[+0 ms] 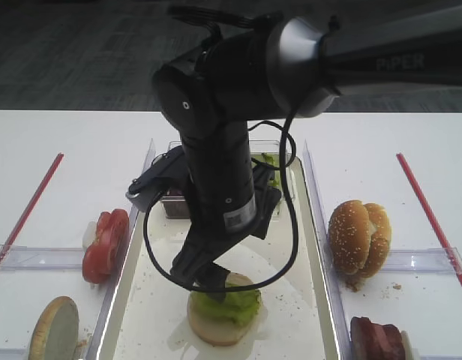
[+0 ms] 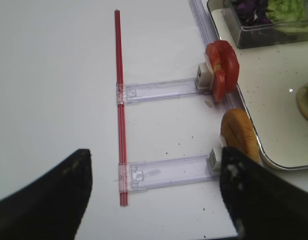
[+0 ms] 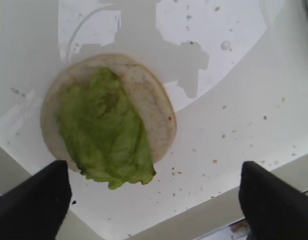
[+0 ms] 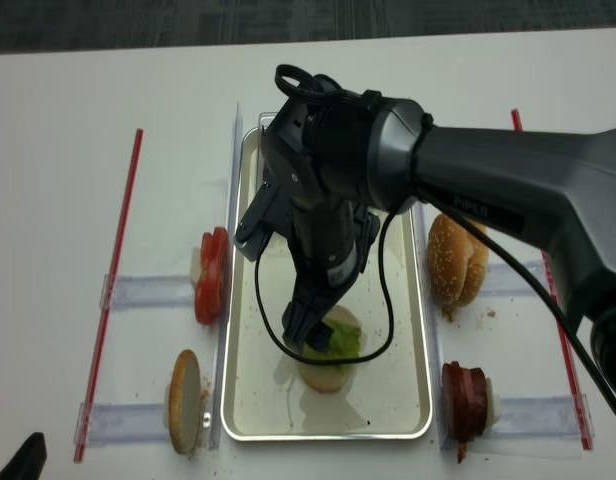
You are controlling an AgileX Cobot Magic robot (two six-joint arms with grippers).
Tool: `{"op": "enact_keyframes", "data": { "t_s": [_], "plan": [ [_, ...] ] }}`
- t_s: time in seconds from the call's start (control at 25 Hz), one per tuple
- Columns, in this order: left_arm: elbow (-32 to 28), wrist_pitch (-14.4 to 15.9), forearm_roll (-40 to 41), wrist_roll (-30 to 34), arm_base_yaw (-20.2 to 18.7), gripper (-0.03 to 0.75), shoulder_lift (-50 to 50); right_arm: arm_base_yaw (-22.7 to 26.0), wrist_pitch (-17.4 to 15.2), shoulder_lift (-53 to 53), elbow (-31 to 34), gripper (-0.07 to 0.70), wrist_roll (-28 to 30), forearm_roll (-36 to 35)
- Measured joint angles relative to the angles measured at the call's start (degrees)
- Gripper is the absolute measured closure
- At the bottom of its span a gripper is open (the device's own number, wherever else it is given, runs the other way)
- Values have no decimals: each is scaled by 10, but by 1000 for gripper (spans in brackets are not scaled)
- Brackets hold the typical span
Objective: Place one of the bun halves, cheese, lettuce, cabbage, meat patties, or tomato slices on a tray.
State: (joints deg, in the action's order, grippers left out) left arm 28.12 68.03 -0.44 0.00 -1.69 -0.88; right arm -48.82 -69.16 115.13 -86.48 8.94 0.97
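crinkled green lettuce [image 3: 105, 131] (edge overhanging) lies on pale bun half [image 3: 153, 114].

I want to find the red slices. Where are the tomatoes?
The tomato slices stand on edge just outside the tray's left rim in the high view, beyond the lone bun half near the front left corner.
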Motion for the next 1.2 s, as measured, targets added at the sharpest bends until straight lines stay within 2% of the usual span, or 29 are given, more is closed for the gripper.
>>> {"op": "enact_keyframes", "data": {
  "t_s": [0.4, 0.64, 0.96, 1.2],
  "plan": [
    [0, 0, 0, 0, 0, 224, 0, 3, -4, -4, -66, -60, -2, -4],
    [0, 0, 0, 0, 0, 224, 0, 38, -7, -4, -68, -60, -2, -58],
    [0, 0, 0, 0, 0, 224, 0, 60, -7, -8, -68, -58, 0, -58],
    [0, 0, 0, 0, 0, 224, 0, 102, -8, -10, -68, -57, 0, -58]
  ]
}}
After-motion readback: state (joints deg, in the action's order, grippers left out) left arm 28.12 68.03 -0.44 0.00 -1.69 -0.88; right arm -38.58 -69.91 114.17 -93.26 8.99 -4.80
